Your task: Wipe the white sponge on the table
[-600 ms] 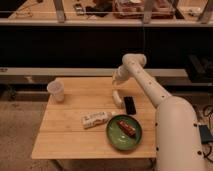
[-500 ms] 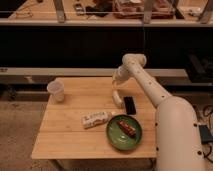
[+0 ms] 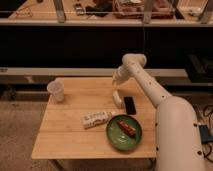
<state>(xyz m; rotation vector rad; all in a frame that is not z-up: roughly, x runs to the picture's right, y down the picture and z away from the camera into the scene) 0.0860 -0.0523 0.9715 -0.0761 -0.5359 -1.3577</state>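
The white sponge [image 3: 117,98] is a small off-white oblong block lying on the light wooden table [image 3: 70,135], just left of a black phone [image 3: 130,105]. My gripper [image 3: 118,82] hangs at the end of the white arm, which reaches in from the right. It sits right over the far end of the sponge. It does not touch the sponge.
A translucent white cup [image 3: 56,90] stands at the table's far left corner. A longer white printed packet [image 3: 95,119] lies mid-table. A green plate [image 3: 116,137] with a brown snack [image 3: 127,128] sits near the front right. A dark counter runs behind the table.
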